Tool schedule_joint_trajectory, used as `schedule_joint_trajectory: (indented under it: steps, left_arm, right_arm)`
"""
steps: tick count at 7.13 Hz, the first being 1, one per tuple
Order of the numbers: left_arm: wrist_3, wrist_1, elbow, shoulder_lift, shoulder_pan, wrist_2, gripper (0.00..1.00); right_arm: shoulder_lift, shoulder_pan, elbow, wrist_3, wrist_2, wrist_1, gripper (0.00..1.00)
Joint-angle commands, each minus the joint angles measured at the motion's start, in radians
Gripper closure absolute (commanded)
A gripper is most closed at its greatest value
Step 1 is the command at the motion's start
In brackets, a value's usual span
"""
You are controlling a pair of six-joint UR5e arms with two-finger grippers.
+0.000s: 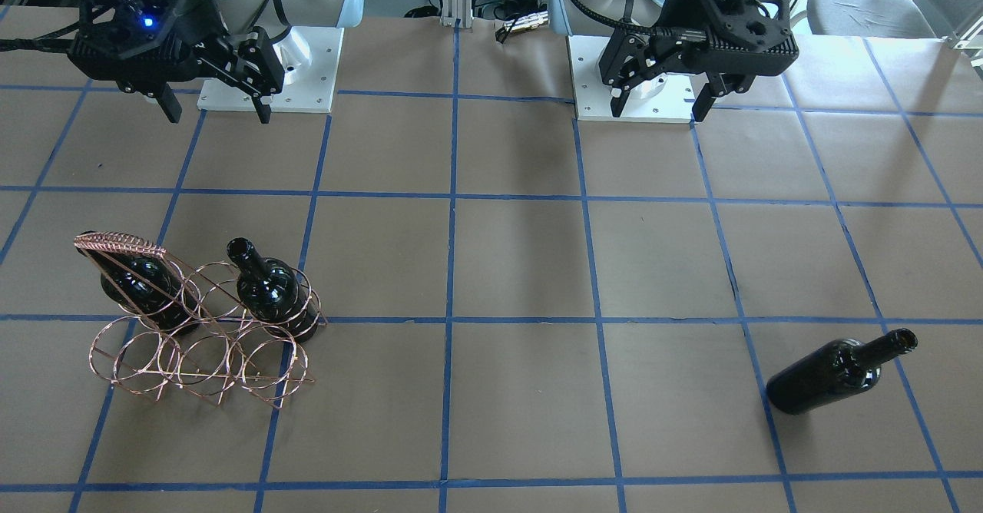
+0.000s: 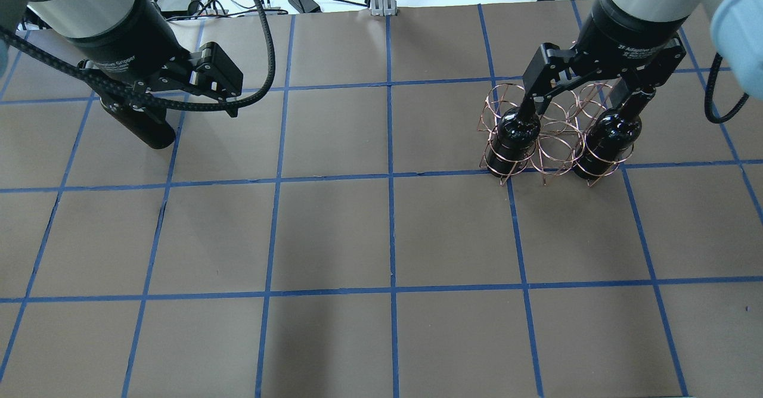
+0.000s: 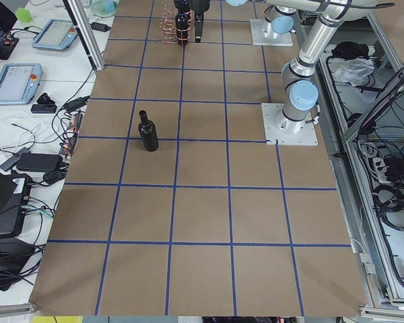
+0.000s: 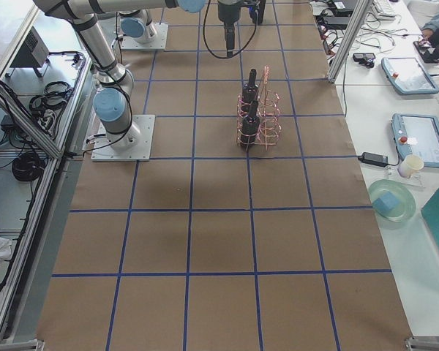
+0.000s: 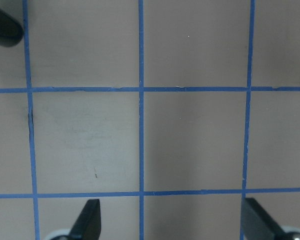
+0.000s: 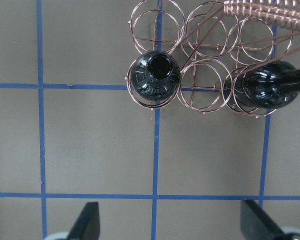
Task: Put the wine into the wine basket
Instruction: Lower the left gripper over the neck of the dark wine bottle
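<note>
A near-black wine bottle (image 1: 829, 375) stands alone on the table, away from the basket. It also shows in the exterior left view (image 3: 147, 134) and at the top-left corner of the left wrist view (image 5: 2, 30). My left gripper (image 1: 660, 104) is open and empty, high above the table near that bottle. The copper wire wine basket (image 1: 207, 359) holds two alike bottles, one (image 1: 269, 290) at one end and one (image 1: 142, 282) at the other. My right gripper (image 1: 219, 110) is open and empty, above the basket; its wrist view shows both bottles (image 6: 155, 77) (image 6: 270, 90) from above.
The brown paper table (image 1: 522, 267) has a blue tape grid. The two white arm bases (image 1: 269, 75) stand at the robot's side. Tablets, cables and cups lie on side benches (image 4: 410, 146) beyond the table's far edge.
</note>
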Motion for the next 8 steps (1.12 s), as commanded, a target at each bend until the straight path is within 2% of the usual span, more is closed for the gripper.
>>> schedule_joint_trajectory:
  steps: [1, 8]
  left_arm:
    - [0.006, 0.003, 0.0, -0.001, 0.001, 0.042, 0.0]
    - [0.02, -0.002, -0.002, -0.022, 0.017, 0.04, 0.0]
  right_arm:
    - [0.0, -0.003, 0.0, -0.005, -0.004, 0.001, 0.0]
    - [-0.001, -0.011, 0.0, -0.004, 0.005, -0.002, 0.0]
